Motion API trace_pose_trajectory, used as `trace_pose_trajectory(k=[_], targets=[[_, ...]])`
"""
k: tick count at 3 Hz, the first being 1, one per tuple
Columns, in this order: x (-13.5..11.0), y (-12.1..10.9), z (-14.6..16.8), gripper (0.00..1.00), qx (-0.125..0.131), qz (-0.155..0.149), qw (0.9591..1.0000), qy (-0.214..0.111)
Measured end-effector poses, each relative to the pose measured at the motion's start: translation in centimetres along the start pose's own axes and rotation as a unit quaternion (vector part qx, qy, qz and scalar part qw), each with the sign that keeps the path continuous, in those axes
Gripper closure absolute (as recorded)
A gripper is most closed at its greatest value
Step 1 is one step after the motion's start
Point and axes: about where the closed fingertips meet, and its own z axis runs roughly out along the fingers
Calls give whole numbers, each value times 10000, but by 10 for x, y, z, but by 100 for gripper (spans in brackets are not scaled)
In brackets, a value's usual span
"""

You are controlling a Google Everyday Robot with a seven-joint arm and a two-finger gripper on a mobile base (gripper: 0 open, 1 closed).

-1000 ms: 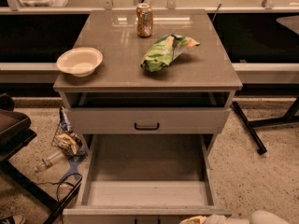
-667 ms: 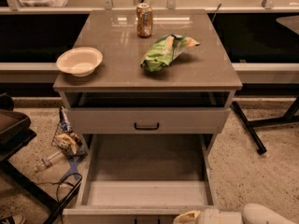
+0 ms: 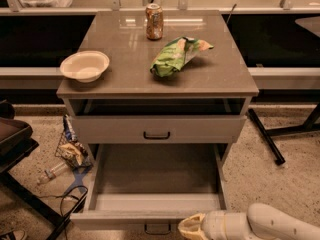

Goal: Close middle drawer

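1. The cabinet [image 3: 125,79] stands behind the pincer [image 3: 191,227]. We count one cabinet, and it has not moved.
2. The middle drawer [image 3: 125,217] is pulled far out toward the pincer. Its front is right by the pincer's tip. It sits a little farther in than a second ago, but we still have to shut it. We count two drawers: this one, and the other drawer [image 3: 200,129], higher up and behind the pincer, pushed almost in.
3. We count one pincer, low down at the very front. In the last second it has slid in from the right, and more of the arm [image 3: 270,224] shows now. The tip is just right of the one small handle [image 3: 157,228]. We think it is pushing the front in. The pincer is together.
4. Far behind the pincer, on the cabinet top, we count one bag [image 3: 175,56], one bowl [image 3: 85,65] and one can [image 3: 154,21].
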Motion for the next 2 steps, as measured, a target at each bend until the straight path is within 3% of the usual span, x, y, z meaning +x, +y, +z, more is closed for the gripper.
trace_pose_trajectory(k=[2], targets=[[-22,-29,28,100,-116,-160,9997,108]])
